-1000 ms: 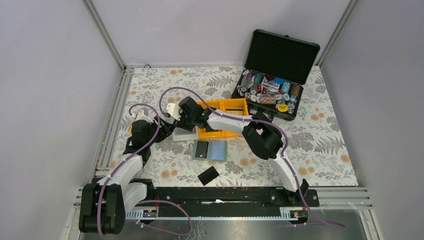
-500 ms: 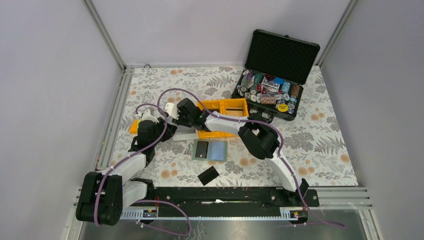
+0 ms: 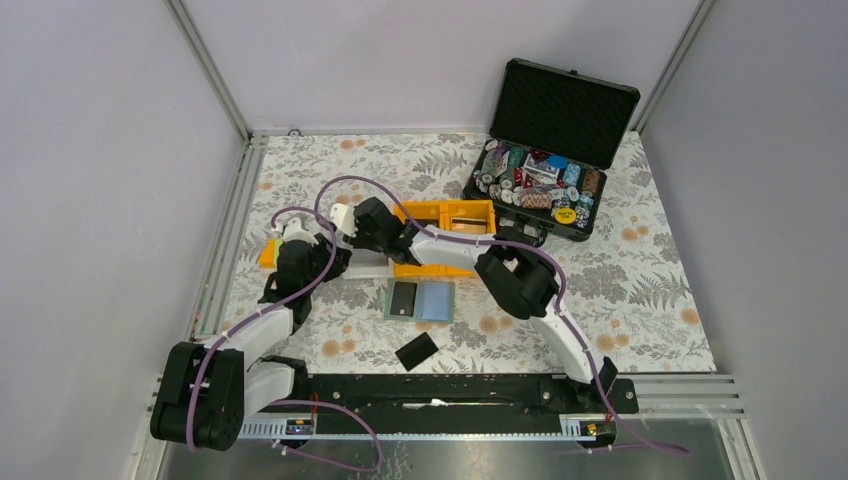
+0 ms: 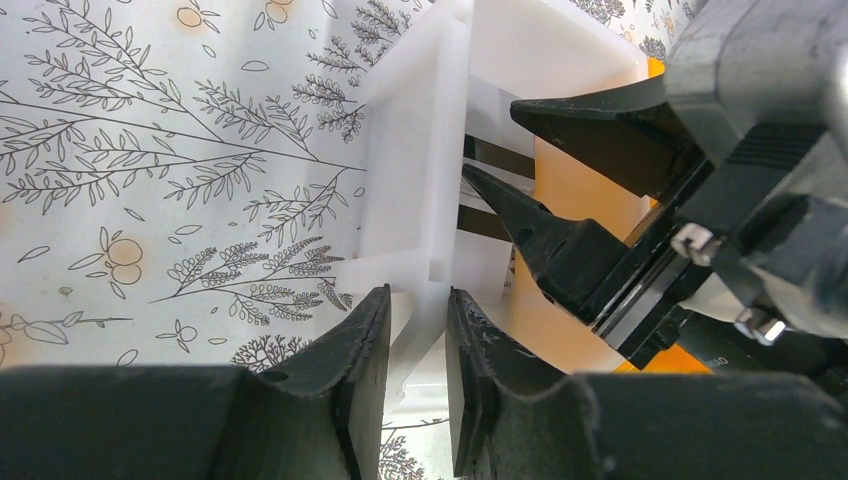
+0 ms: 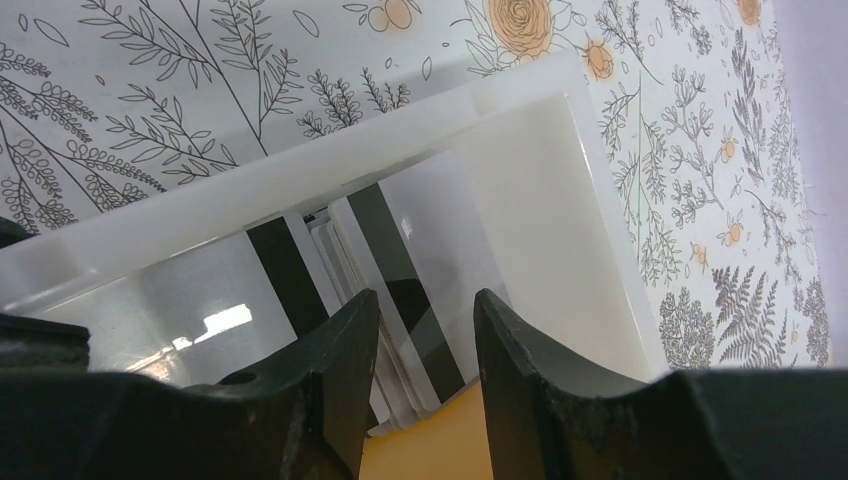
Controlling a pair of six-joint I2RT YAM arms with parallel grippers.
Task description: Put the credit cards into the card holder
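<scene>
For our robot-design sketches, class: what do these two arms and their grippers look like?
Both the left arm and right arm alternate white link shells with black joint housings, and a purple cable loops along each. The left gripper and right gripper have black, tapered, wedge-shaped fingers.

The card holder (image 3: pixel 421 300) lies open on the tabletop (image 3: pixel 650 300), one black card (image 3: pixel 403 298) on its left page. A loose black card (image 3: pixel 416 351) lies just on its near side. Beyond its far left corner, left hand (image 3: pixel 335 264) and right hand (image 3: pixel 352 236) crowd a white bin (image 3: pixel 368 268).
</scene>
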